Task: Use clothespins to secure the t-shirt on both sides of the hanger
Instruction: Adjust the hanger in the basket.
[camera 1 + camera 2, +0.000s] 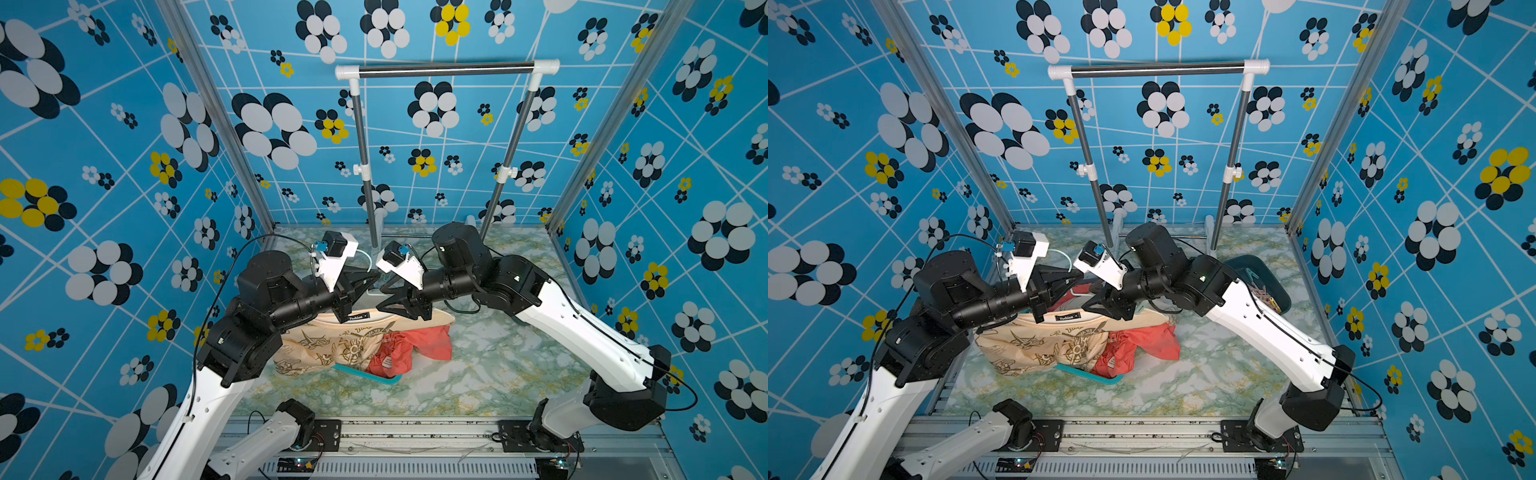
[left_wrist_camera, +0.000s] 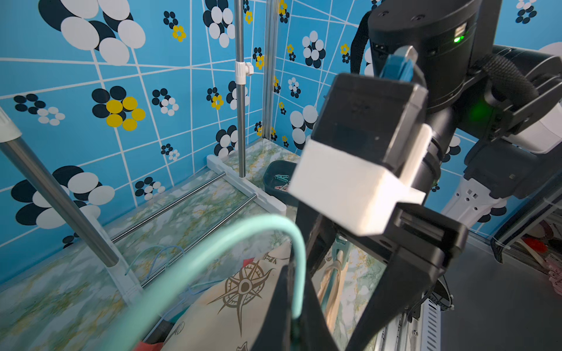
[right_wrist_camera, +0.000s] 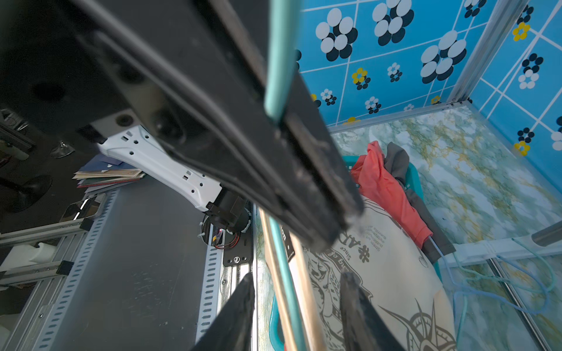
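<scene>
**Spotter:** Your left gripper [image 1: 374, 276] is clamped on the hanger [image 3: 275, 76] neck. Your right gripper [image 3: 296, 282] stands open and empty, astride the hanger arm and shirt [image 1: 316, 345] edge.

**Operator:** Where are the pins [image 1: 1264, 297]?

**Spotter:** In the tray [image 1: 1252, 266] beyond your right arm, well apart from the shirt.

**Operator:** What matters now?

**Spotter:** Hold the left firm and lay the cloth flat over the arm. Then pull out to fetch a pin by its tail.

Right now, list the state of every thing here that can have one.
Left gripper: shut on the hook of the hanger.
Right gripper: open, jaws either side of the hanger.
Hanger: held, t-shirt on it.
T-shirt: unpinned, draped over the basket.
Clothespins: loose in the tray.
Rack: bar bare.
</scene>
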